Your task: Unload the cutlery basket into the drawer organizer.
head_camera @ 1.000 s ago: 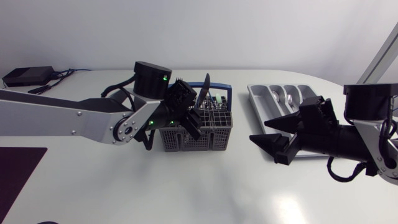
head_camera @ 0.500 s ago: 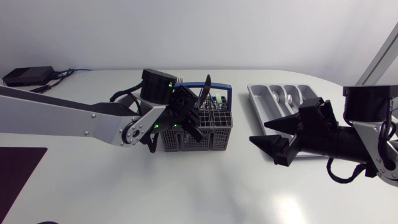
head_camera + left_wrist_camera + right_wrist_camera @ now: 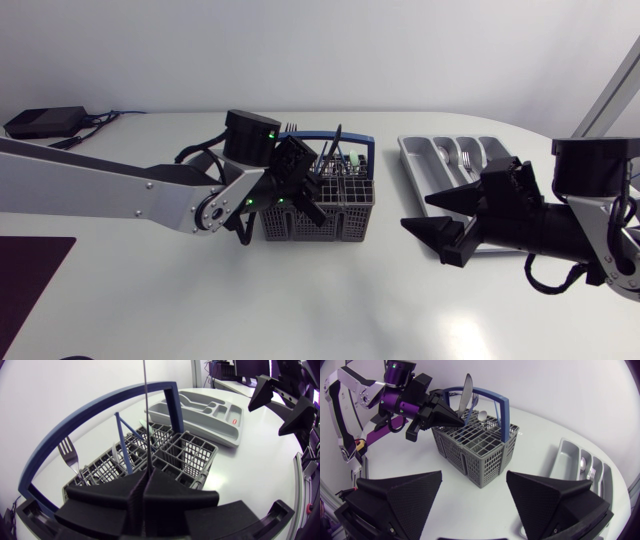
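The left gripper [image 3: 310, 182] is clamped on a knife [image 3: 331, 148], its fingers pressed together on the lower end, over the basket [image 3: 330, 215]. The knife stands nearly upright, with its tip above the basket's blue handle [image 3: 368, 150]. A fork [image 3: 67, 452] stands at the basket's far left corner, and a spoon [image 3: 482, 415] also stands inside. The organizer [image 3: 410, 150] lies on the bench [image 3: 200, 290], right of the basket and apart from it, with cutlery in its slots. The right gripper [image 3: 440, 215] hovers at the organizer's near left corner, fingers wide apart, holding nothing.
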